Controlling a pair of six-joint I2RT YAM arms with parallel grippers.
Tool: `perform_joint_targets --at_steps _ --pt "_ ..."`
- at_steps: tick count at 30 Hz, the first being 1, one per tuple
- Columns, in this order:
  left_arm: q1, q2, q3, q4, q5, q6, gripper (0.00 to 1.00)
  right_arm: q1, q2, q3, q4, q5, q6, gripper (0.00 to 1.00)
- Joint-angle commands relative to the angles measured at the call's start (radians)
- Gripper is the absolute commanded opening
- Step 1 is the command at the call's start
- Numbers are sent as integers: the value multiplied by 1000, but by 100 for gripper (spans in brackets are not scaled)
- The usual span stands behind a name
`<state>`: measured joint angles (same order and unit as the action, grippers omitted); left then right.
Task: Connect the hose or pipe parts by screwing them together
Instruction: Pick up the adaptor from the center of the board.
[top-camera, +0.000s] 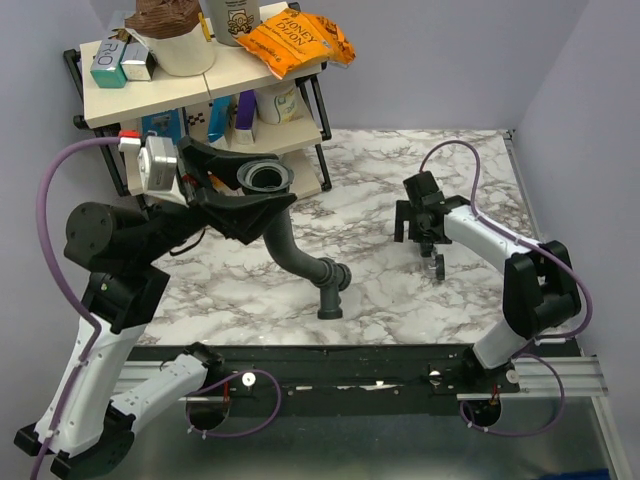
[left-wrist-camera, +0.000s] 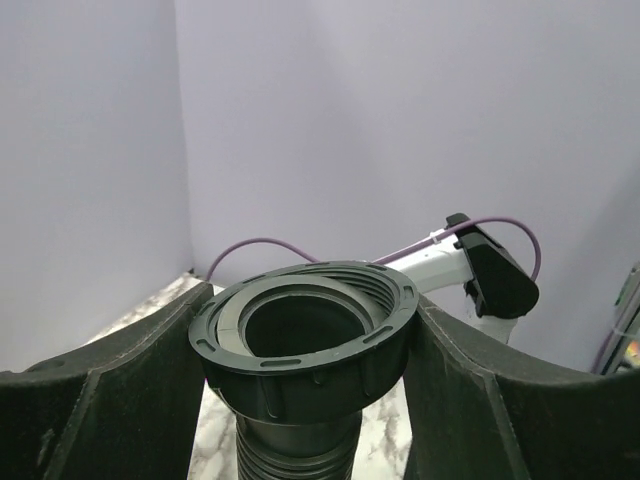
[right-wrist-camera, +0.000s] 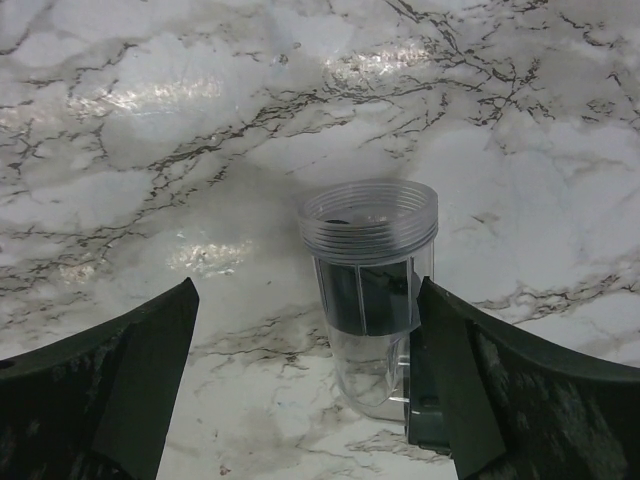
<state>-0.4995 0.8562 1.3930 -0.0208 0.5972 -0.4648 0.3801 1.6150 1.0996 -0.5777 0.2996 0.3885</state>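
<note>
Hose collar (left-wrist-camera: 310, 385) fills left gripper (left-wrist-camera: 310, 310), rim touching both fingers (left-wrist-camera: 110, 390).

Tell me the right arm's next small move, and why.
Probably close the right gripper on the clear threaded piece: it lies on its side on the marble table between the open fingers, ungripped, while the left gripper holds the black hose collar raised, mouth up, awaiting a mate.

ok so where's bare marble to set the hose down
Free: far marble between the shelf rack and the right end effector; near marble between the pipe fitting and the right arm's base. Crowded: beneath the left end effector and its hose, and around the clear threaded tube.
</note>
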Motion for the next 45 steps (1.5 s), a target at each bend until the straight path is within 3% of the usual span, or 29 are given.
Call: perform_joint_targets --at_steps 1,7,15,23,29,36,39,45 --pt "4 -60 -24 2 -7 115 0 0 40 11 -28 36 1 100" --pt "4 -123 -92 42 -30 120 0 9 85 9 5 -101 -48 100" --pt "4 -180 -135 47 -96 167 0 239 140 103 -47 -201 -207 100" --pt "4 -218 -172 30 -117 199 0 336 30 21 -73 -257 -159 100" --pt "4 -227 -207 62 -105 189 0 336 -205 -75 -148 -152 50 100" --pt "6 -218 -219 94 -83 184 0 335 -467 -168 -210 -155 545 100" --pt "7 -209 -213 101 -70 181 0 335 -462 -173 -324 -203 689 100" --pt "7 -192 -210 127 -47 167 0 335 -370 -161 -442 -268 803 100"
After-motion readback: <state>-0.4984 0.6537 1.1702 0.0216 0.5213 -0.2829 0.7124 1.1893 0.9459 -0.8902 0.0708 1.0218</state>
